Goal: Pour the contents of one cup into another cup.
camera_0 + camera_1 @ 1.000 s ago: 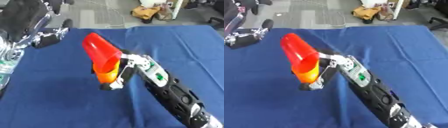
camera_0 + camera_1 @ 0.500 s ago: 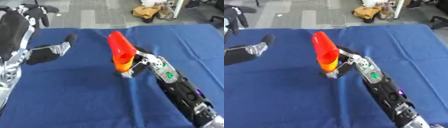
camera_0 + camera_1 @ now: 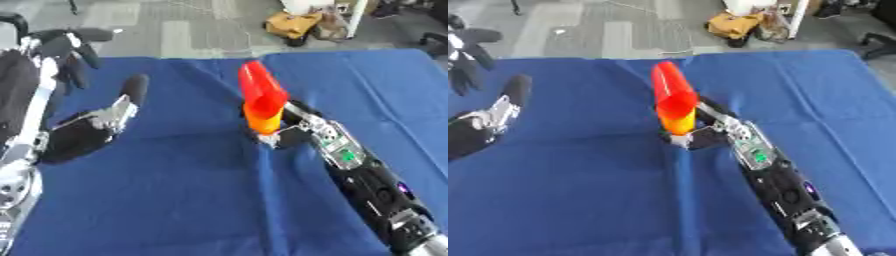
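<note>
Black arms, silver joints, green forearm patch.

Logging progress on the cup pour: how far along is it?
Done: the red cup sits tipped into the orange cup. In hand: the right hand holds the orange cup on the blue table. Whether the contents have passed is not visible. Left hand idle.

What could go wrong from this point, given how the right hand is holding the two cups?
1. The red cup sits mouth-down in the orange cup, leaning away. If the right hand tilts further, it may slide off onto the blue cloth.
2. That hand grips only low, at the orange cup, so the tall stack could topple when it is set down.
3. The left hand hangs open well to the left, too far away to steady anything.
</note>
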Robot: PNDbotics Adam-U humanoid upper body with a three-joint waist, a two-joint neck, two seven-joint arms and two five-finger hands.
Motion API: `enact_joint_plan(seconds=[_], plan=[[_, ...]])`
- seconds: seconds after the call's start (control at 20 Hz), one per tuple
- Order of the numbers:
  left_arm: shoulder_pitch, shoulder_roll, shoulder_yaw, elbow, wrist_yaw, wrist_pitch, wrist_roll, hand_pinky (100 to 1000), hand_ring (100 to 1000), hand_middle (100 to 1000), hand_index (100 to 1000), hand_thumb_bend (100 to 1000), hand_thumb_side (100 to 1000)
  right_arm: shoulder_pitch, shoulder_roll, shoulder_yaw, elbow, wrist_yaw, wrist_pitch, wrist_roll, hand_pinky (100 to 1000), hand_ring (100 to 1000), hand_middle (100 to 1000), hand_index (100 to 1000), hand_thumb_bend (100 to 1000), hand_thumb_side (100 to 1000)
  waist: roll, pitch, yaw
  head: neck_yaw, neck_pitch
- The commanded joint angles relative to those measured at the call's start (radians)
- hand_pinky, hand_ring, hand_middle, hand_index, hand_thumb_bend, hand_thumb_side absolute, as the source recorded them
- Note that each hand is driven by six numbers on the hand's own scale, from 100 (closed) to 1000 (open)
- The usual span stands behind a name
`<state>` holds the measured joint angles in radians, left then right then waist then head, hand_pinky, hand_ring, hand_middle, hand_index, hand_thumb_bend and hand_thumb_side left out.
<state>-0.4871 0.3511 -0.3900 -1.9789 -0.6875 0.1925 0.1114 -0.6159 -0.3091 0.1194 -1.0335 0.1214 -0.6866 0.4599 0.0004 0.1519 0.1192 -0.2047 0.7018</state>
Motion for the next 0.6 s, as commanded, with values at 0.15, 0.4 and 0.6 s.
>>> enact_joint_plan(seconds=[0.15, 0.4, 0.6], plan=[[0.031, -0.007, 0.023, -0.021, 0.082, -0.027, 0.036, 287, 376, 484, 783, 380, 849, -0.007, -0.038, -0.009, 0.016, 0.084, -0.052, -0.028, 762, 872, 694, 908, 644, 648, -0.001, -0.012, 0.001, 0.003, -0.006], [0.06, 0.0, 0.042, -0.021, 0.16, -0.04, 0.054, 284, 374, 482, 782, 371, 860, 0.006, -0.044, -0.038, 0.025, 0.162, -0.066, -0.081, 763, 871, 699, 914, 670, 685, -0.005, -0.011, 0.0, 0.006, -0.005], [0.075, 0.001, 0.052, -0.021, 0.218, -0.045, 0.058, 283, 373, 481, 777, 365, 868, 0.01, -0.052, -0.068, 0.007, 0.22, -0.053, -0.137, 748, 866, 690, 911, 668, 690, -0.007, -0.012, 0.0, 0.009, -0.006]])
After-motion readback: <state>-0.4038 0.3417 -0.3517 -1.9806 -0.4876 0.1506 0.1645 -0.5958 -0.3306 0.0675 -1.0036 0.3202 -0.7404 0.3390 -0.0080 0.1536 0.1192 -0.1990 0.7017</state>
